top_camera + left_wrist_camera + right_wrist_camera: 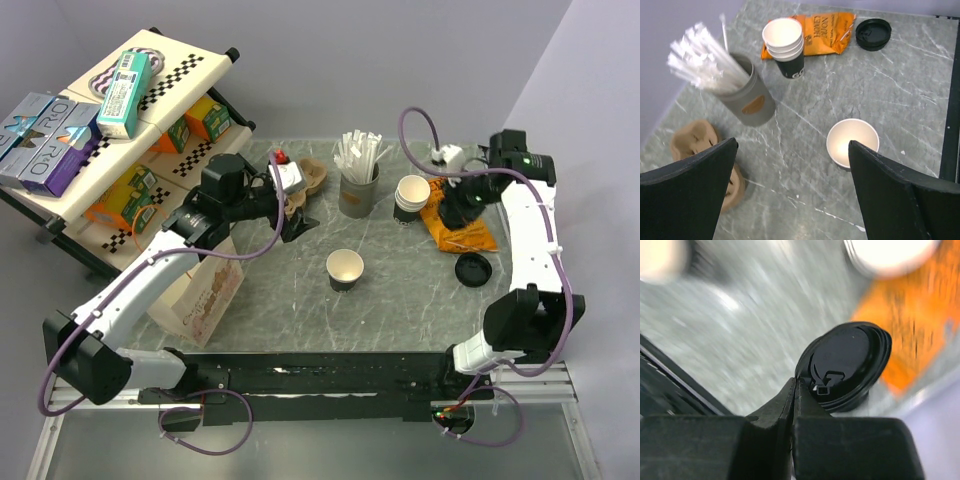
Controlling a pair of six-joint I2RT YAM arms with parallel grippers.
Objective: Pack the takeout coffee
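A small dark paper cup (345, 269) stands open mid-table, white inside, with no top on it; it also shows in the left wrist view (852, 142). No cup with a black top shows. A loose flat black lid (472, 268) lies on the table beside an orange packet (462, 232). My left gripper (300, 224) is open and empty above the table left of the cup, its jaws wide apart (792, 150). My right gripper (450, 215) is shut on another black lid, hovering over the packet. In its blurred wrist view its tips (797, 382) hold this lid (847, 365) by its edge.
A stack of white cups (411, 195) stands by the packet. A grey holder of straws (358, 188) and a brown pulp cup carrier (312, 178) sit at the back. A brown paper bag (205, 292) stands at the left, beside a rack of boxes (90, 130).
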